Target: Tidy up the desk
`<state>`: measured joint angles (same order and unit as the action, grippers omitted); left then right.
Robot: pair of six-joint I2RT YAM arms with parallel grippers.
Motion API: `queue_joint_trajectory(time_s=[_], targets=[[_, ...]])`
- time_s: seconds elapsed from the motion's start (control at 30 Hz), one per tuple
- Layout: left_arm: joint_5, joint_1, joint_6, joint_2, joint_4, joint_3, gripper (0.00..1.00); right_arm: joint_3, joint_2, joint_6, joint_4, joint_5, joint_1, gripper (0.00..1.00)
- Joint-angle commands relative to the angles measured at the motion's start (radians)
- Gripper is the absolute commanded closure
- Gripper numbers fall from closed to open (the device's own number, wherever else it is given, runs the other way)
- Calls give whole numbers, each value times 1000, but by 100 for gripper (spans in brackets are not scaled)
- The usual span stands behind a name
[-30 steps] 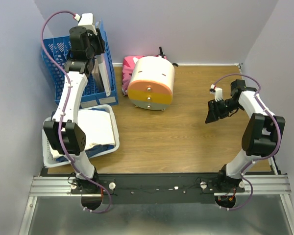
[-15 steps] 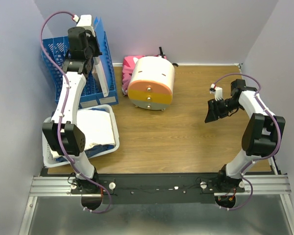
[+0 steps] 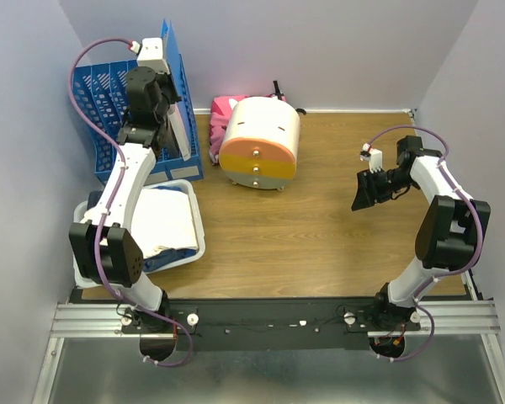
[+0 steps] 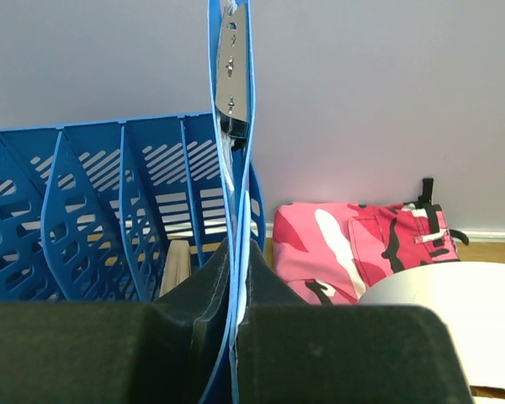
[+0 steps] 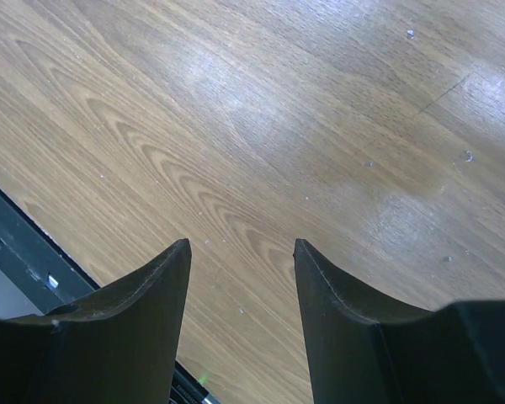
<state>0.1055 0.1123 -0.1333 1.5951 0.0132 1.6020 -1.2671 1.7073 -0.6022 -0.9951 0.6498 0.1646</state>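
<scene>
Lavender walls (image 3: 337, 50) bound the desk (image 3: 320, 240); left fingers (image 4: 194, 295) clamp a blue folder (image 4: 84, 210) beside a pink pouch (image 4: 345, 244), right fingers (image 5: 143, 295) gape empty.

Left gripper (image 3: 167, 107) at blue file rack (image 3: 101, 86), upper left; right gripper (image 3: 363, 194) over desk (image 3: 303, 231), right side.

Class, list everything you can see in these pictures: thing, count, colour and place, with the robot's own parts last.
Desk: 1, brown wood-grain, under everything.
Rack: 1, blue, back left corner.
Folder: 1, blue, rack's right end.
Tray: 1, white, front left.
Cloth: 1 pile, mostly white, in tray.
Drawer unit: 1, cream and orange, back centre.
Pouch: 1, pink camouflage, behind drawer unit.
Left arm: 1, white and black, jaws shut on folder.
Right arm: 1, white and black, jaws open over bare desk.
</scene>
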Motion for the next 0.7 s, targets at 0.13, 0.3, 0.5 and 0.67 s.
queue_joint_trajectory(time_s=[0.13,0.3,0.5,0.67], targets=[[112,32,26,-38,-277,-71,100,2,-31,4,7,27,-2,39],[125,43,53,-44,-352,-115,100,11,-37,2,9,22,-2,39],[114,44,78,-47,-394,-201,100,14,-35,4,9,27,-2,39],[79,44,67,-78,-378,-261,92,17,-43,-1,6,25,-2,39]])
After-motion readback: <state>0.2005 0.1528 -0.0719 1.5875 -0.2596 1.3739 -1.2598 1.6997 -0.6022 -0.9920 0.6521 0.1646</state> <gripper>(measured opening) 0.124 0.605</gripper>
